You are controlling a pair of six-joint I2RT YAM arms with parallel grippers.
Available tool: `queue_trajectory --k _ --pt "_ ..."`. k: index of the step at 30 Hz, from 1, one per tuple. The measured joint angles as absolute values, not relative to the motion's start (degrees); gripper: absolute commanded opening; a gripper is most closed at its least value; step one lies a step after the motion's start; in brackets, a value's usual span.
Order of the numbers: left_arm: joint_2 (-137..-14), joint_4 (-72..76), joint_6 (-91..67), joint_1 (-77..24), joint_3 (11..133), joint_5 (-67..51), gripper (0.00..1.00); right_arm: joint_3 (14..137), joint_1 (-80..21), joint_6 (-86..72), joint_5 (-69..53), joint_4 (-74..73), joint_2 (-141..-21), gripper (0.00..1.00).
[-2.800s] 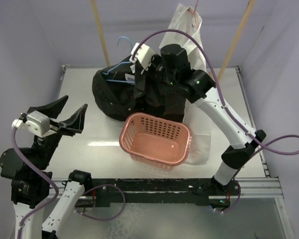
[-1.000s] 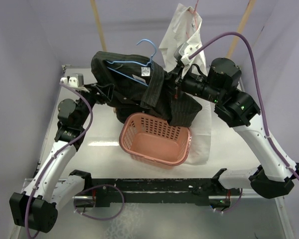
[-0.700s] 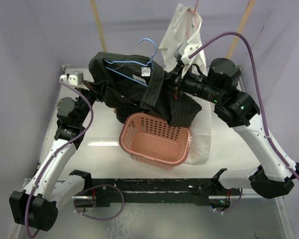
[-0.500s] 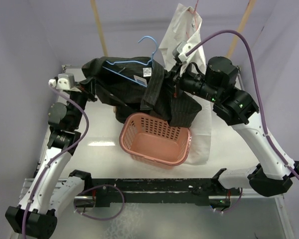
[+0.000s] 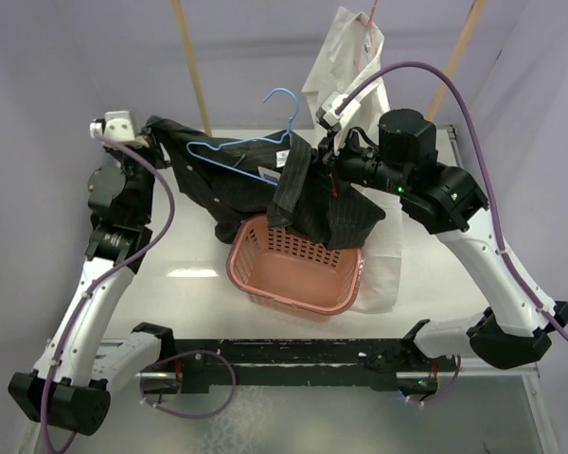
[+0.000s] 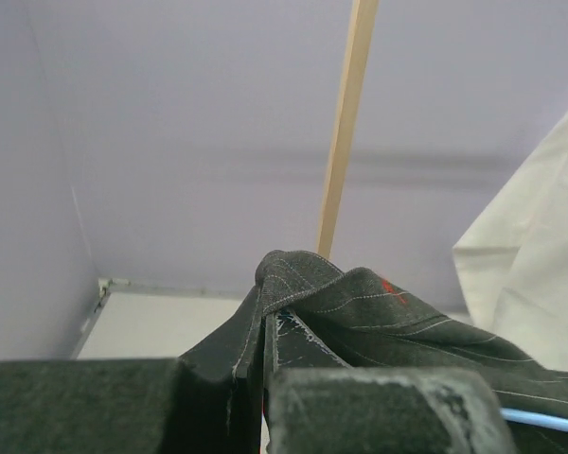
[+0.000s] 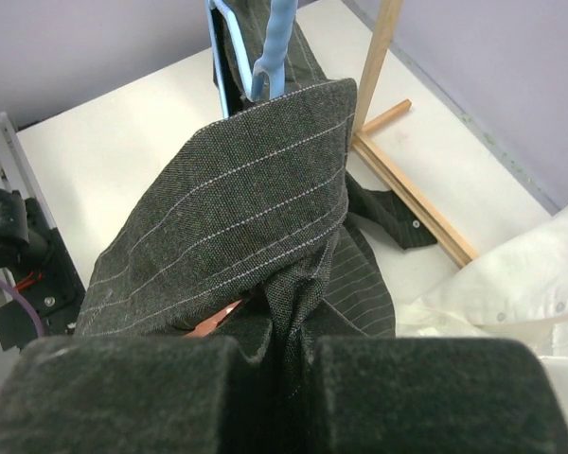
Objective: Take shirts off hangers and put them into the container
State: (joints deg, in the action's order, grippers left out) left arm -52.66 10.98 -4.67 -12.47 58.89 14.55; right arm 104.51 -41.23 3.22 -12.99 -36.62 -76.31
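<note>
1. My left fingers [image 6: 308,352] are closed on a fold of the black shirt [image 5: 237,180]. In the left wrist view the striped cloth is pinched between them.
2. My right fingers [image 7: 417,397] are also closed on the black shirt, at its other end. In the right wrist view the cloth bunches up between them.
3. The black shirt hangs in the air between my two grips. It is stretched above the far half of the tabletop [image 5: 180,274], from the far left corner toward the middle.
4. The lower part of the shirt hangs down at the far rim of the basket [image 5: 249,280]. I cannot tell if it touches the rim.
5. The light blue hanger [image 5: 265,142] is partly inside the black shirt. Its hook stands up above the cloth.
6. The basket stands upright near the middle of the tabletop, a little toward the near edge.
7. The white shirt [image 5: 346,66] hangs on the pink hanger [image 5: 372,19] above the far edge, right of the middle, behind my right arm [image 5: 464,236].
8. White cloth lies on the tabletop just beside the right side of the basket.
9. Two wooden poles [image 5: 191,66] rise from the tabletop near the far edge.
</note>
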Motion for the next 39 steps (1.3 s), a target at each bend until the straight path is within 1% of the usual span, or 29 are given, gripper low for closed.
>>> queue_trajectory --k 2,3,6,8,9,11,16,21,25,30,31,34,35,37,39 --pt "-55.07 9.93 -4.67 -12.47 58.92 14.74 0.0 104.51 -41.23 3.22 -12.97 -37.43 -76.07 0.0" --pt "-55.79 9.23 -4.73 -12.47 58.78 14.61 0.03 104.53 -41.23 3.22 -12.95 -37.63 -75.92 0.0" --pt "-56.31 7.97 -5.32 -12.47 56.88 13.04 0.29 104.53 -41.23 3.16 -12.53 -37.36 -75.37 0.0" --pt "-55.83 7.29 -5.69 -12.47 55.46 11.77 0.54 104.51 -41.23 3.07 -12.05 -36.8 -75.13 0.0" --pt "-55.48 6.63 -5.78 -12.47 55.0 11.14 0.61 104.51 -41.23 2.98 -11.77 -36.42 -75.09 0.0" --pt "-53.89 5.37 -6.46 -12.47 53.98 9.74 0.68 104.51 -41.23 2.87 -11.42 -35.33 -75.09 0.0" --pt "-45.82 4.05 -6.42 -12.47 52.56 6.83 0.7 105.71 -41.23 2.48 -11.51 -33.76 -76.97 0.0" --pt "-39.38 3.55 -5.87 -12.47 53.23 4.29 0.69 109.43 -41.23 2.42 -12.91 -32.75 -82.46 0.0" --pt "-39.51 2.37 -4.75 -12.47 55.37 1.08 0.7 111.94 -41.23 2.09 -14.61 -32.77 -87.11 0.0" --pt "-41.82 -2.09 -3.77 -12.49 58.11 -0.78 0.71 112.18 -41.23 2.04 -15.4 -32.95 -89.38 0.0" --pt "-42.13 -2.72 -3.66 -12.49 58.19 -0.23 0.72 112.4 -41.23 2.07 -15.55 -33.17 -89.54 0.0" --pt "-43.68 -5.85 -3.36 -12.51 58.22 4.47 0.81 114.61 -41.23 2.42 -15.49 -34.48 -89.95 0.0" --pt "-44.36 -6.5 -3.36 -12.51 58.22 6.11 0.82 116.07 -41.23 2.66 -15.38 -34.92 -90.32 0.0" --pt "-46.19 -7.7 -3.64 -12.51 58.22 9.37 0.89 120.31 -41.23 3.27 -14.81 -36.21 -91.66 0.0" --pt "-48.18 -8.95 -4.16 -12.51 58.3 11.73 0.92 124.7 -41.23 3.86 -14.35 -37.15 -93.36 0.0"
